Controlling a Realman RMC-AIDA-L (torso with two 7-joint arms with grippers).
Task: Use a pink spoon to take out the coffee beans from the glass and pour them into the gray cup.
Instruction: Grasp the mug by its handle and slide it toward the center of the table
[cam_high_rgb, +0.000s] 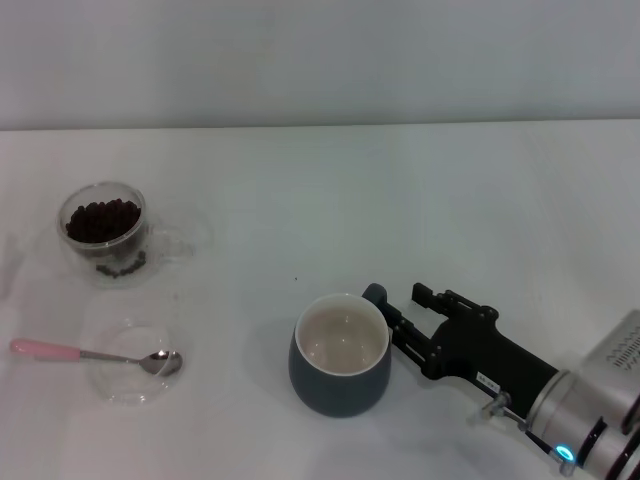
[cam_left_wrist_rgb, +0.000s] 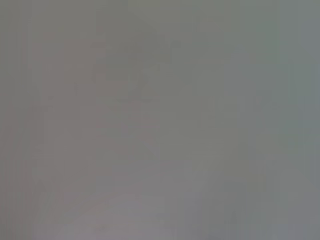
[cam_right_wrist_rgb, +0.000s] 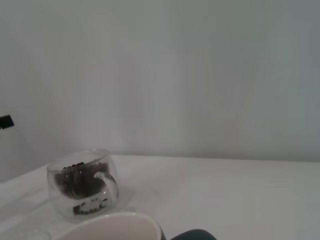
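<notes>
In the head view the right gripper (cam_high_rgb: 385, 310) reaches in from the robot's right and sits at the handle of the gray cup (cam_high_rgb: 340, 355); its fingers appear to straddle that handle, but whether they are pressed onto it cannot be told. The cup stands upright and looks empty. From this gripper the pink spoon (cam_high_rgb: 95, 354) lies well apart, far across to the robot's left. Its long axis runs side to side: the pink handle points away from the gripper, and the metal bowl, the nearer end, rests in a flat clear dish (cam_high_rgb: 130, 372). The glass (cam_high_rgb: 104, 232) of coffee beans (cam_high_rgb: 102, 220) stands beyond the spoon, also well to the gripper's left and farther from the robot. Judged from this layout, the left arm, which is out of sight here, would have the shorter path to the spoon. The table (cam_high_rgb: 450, 200) between cup and spoon is bare, leaving free room to move.

The left wrist view shows only a blank gray field, with no gripper or object to place.

The right wrist view looks past the cup's rim (cam_right_wrist_rgb: 112, 227) toward the glass (cam_right_wrist_rgb: 82, 182), which stands off to the left with its handle turned this way.
</notes>
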